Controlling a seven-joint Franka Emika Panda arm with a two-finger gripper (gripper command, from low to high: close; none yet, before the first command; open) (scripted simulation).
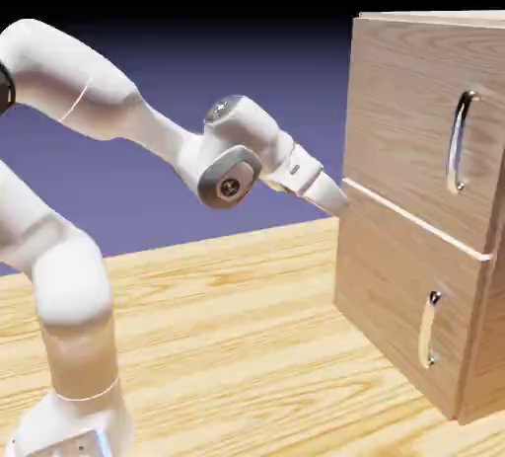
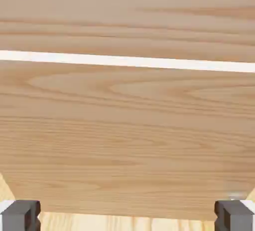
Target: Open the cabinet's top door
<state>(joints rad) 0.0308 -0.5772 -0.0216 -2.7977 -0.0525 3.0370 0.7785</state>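
Observation:
The cabinet (image 1: 395, 287) is a light-wood box at the exterior view's right. Its top door (image 1: 404, 119) carries a long curved silver handle (image 1: 459, 141); the shorter lower door (image 1: 385, 307) has a small handle (image 1: 429, 329). My gripper (image 1: 333, 196) reaches up to the front's left edge, at the seam between the two doors and well left of both handles. In the hand view the wood of the cabinet (image 2: 127, 140) fills the picture, crossed by the white seam (image 2: 127, 61). My gripper (image 2: 127, 217) is open, its grey fingertips (image 2: 20, 215) far apart, with nothing between them. No handle shows there.
The pale wooden table (image 1: 217, 346) spreads under the arm and in front of the cabinet. My white arm arches in from the exterior view's left. A strip of table (image 2: 124, 225) shows at the bottom of the hand view.

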